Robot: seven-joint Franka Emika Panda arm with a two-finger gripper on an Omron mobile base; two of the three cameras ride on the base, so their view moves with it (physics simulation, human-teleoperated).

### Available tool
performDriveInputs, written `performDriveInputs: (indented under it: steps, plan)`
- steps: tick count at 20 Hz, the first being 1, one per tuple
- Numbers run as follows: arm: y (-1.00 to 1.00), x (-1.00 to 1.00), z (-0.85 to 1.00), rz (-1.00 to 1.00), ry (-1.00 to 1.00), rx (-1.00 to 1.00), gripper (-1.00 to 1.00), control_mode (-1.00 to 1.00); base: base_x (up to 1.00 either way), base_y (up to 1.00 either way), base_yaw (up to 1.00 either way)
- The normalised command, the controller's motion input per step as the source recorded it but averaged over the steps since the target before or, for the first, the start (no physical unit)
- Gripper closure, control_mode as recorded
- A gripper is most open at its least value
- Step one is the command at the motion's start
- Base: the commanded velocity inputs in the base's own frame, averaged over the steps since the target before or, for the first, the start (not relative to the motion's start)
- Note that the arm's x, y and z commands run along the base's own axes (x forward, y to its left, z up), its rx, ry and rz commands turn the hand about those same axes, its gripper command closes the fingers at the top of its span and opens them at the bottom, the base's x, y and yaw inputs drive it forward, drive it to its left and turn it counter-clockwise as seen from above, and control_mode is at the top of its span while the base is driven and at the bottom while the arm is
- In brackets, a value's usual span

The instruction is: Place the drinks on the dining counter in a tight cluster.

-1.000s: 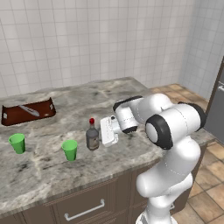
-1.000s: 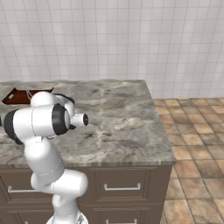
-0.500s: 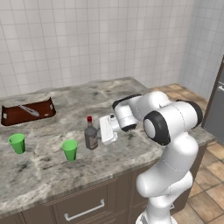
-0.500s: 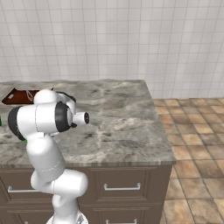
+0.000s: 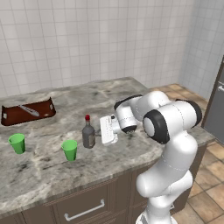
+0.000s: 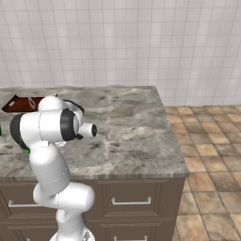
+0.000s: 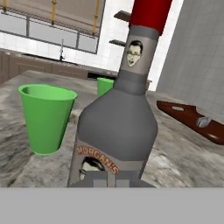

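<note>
Gripper (image 5: 97, 138) looks to be low beside the red-capped glass bottle (image 5: 89, 133); probably slick and top-heavy, so a low body grip seems safest.

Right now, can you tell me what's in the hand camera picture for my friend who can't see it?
A grey glass bottle with a red cap stands very close, right in front of the camera. Two green cups stand behind it on the marbled counter, and a dark red tray lies to the right.
</note>
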Motion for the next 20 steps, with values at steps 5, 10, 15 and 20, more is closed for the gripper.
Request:
performDriveInputs:
  steps: [5,10,15,20]
  plan:
    - [0.00,0.00,0.00,0.00,0.01,0.00,1.00,-1.00,0.00,0.00,0.00]
    - [0.00,0.00,0.00,0.00,0.00,0.00,-1.00,-1.00,0.00,0.00,0.00]
    - [-0.19,0.00,0.08,-0.05,0.01,-0.02,-1.00,-1.00,0.00,0.00,0.00]
    - [-0.57,0.00,0.54,-0.15,0.18,-0.04,-1.00,-1.00,0.00,0.00,0.00]
